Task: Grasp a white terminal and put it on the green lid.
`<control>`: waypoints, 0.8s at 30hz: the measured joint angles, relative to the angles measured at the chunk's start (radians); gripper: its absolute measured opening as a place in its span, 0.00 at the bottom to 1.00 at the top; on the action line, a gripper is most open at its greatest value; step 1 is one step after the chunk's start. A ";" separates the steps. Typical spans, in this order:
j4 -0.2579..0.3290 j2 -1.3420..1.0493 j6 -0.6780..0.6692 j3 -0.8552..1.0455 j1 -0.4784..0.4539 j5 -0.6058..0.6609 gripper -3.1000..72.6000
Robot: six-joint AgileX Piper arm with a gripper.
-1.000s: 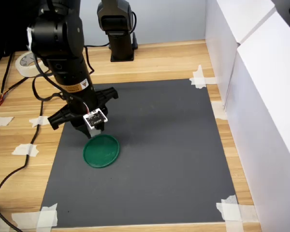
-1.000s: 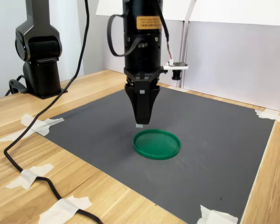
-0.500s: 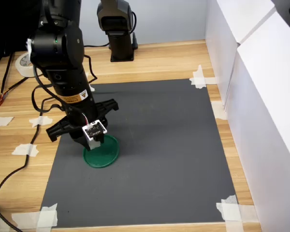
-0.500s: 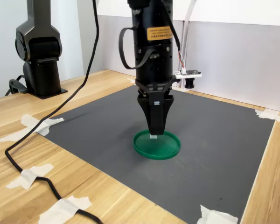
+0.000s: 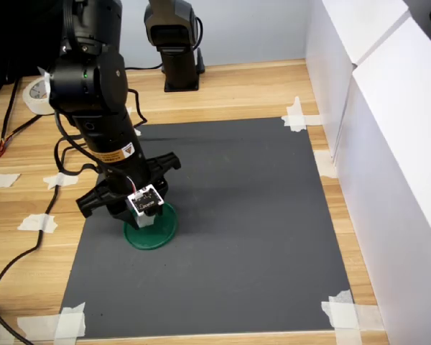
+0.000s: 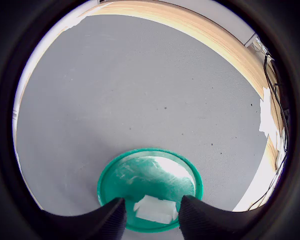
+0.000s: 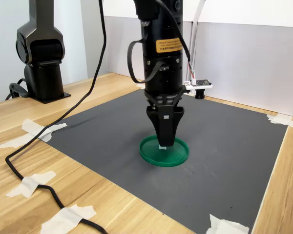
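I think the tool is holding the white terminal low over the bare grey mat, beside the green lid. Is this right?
Not quite. The tool has let go of the white terminal, which lies on the green lid itself, not on the bare grey mat beside it. The wrist view shows the terminal between the fingers with the green disc directly beneath; the second exterior view agrees.

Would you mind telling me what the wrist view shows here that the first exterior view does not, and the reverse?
Only the wrist view clearly shows the white terminal between the fingertips, on the inside of the green lid. Only the first exterior view shows the tape roll and the arm above the gripper, which hides part of the terminal. Both show the lid on the dark mat.
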 joint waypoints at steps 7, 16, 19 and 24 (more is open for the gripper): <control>0.008 -0.028 0.000 0.000 0.000 -0.002 0.72; 0.124 -0.193 0.000 0.014 0.000 -0.034 0.53; 0.155 -0.272 0.000 0.077 0.000 -0.098 0.34; 0.222 -0.433 0.001 0.235 0.000 -0.293 0.07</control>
